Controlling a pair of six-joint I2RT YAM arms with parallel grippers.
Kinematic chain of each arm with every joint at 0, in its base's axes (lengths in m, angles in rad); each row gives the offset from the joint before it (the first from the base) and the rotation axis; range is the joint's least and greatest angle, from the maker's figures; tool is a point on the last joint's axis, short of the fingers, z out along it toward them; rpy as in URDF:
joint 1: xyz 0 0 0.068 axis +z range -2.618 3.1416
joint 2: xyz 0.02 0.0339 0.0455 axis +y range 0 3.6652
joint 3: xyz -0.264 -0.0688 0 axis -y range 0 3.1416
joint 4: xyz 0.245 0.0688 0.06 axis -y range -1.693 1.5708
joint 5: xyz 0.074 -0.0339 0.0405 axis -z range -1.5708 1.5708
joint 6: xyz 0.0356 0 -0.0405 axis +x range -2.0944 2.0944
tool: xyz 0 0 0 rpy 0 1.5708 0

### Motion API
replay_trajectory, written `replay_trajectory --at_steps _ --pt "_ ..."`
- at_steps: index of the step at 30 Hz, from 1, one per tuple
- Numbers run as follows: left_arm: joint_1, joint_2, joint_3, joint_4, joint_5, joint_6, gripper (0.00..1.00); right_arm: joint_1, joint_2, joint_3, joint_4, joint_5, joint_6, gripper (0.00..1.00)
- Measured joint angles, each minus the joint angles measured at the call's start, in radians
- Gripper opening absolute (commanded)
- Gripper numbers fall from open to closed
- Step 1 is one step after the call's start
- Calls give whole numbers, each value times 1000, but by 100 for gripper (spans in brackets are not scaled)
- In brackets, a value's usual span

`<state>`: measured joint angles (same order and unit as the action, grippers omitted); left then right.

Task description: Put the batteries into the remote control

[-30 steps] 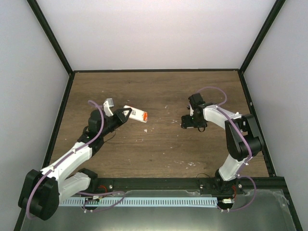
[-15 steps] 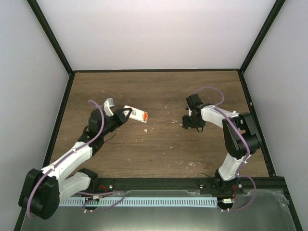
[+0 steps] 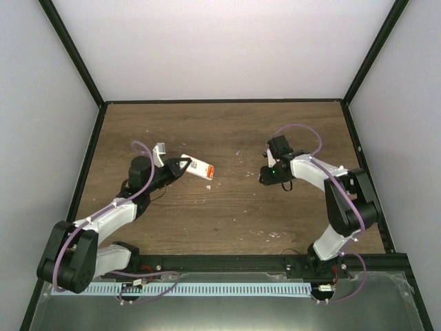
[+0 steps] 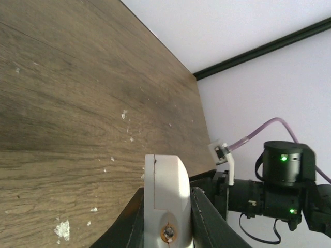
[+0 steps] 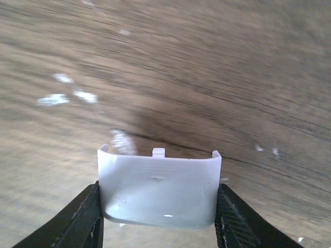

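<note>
My left gripper [image 3: 180, 165] is shut on the white remote control [image 3: 198, 167] and holds it above the table, pointing right. An orange patch [image 3: 211, 172] shows at the remote's free end. In the left wrist view the remote [image 4: 168, 191] stands edge-on between my black fingers [image 4: 207, 222], with one orange-ringed round battery end [image 4: 167, 233] low in it. I cannot tell whether both batteries are inside. My right gripper [image 3: 264, 175] is shut on a white battery cover [image 5: 159, 188], tabs pointing away, just above the wood. It is apart from the remote.
The brown wooden table [image 3: 227, 214] has small white specks. Black frame rails [image 3: 83, 165] and white walls enclose it on three sides. The right arm's wrist [image 4: 282, 181] with green lights shows in the left wrist view.
</note>
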<state>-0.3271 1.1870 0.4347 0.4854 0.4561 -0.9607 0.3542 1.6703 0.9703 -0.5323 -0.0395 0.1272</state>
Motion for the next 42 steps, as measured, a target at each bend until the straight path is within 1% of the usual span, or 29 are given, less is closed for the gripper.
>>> replay_trajectory --at_steps 8,9,12,17,22,33,42 --pt "5 52 23 34 145 -5 0 70 -272 -27 97 -180 -101 22" --pt "6 67 48 33 203 -3 0 105 -349 -27 128 -237 -146 22" --pt "6 76 58 38 245 -5 0 137 -369 -27 128 -264 -184 21" --pt "7 105 93 44 333 -12 0 231 -400 -27 116 -291 -266 21" --pt "7 110 108 43 375 -15 0 301 -402 -27 103 -290 -316 22" --pt "7 109 108 32 392 -26 0 346 -370 3 87 -290 -343 25" --pt "7 104 108 37 395 -30 0 364 -318 29 82 -290 -344 25"
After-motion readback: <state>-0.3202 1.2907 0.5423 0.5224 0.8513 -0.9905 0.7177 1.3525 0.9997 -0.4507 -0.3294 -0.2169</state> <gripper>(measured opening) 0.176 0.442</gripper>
